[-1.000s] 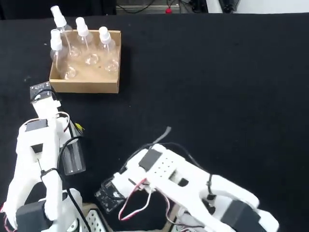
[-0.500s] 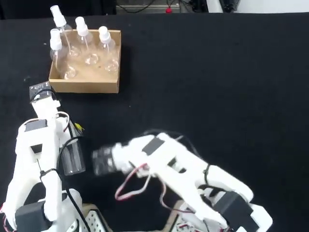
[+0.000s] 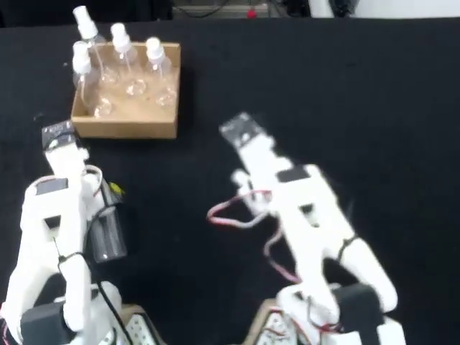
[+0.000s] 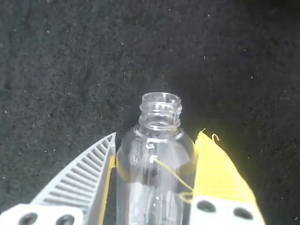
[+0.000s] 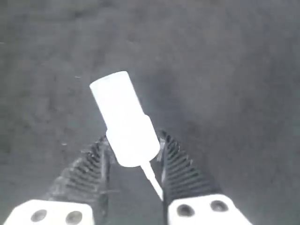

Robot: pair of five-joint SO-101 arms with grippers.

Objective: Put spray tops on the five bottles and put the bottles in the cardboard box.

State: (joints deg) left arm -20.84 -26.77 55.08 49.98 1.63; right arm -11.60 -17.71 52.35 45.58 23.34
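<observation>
Left gripper (image 4: 157,137) clamped an open-necked bottle (image 4: 154,164) between its fingers; right gripper (image 5: 133,139) pinched a spray top (image 5: 124,117) likewise.

Our left gripper (image 4: 157,136) clamps a bottle (image 4: 154,164) near-left — our right gripper (image 5: 133,140), stretched farther out, pinches a spray top (image 5: 124,117).
</observation>
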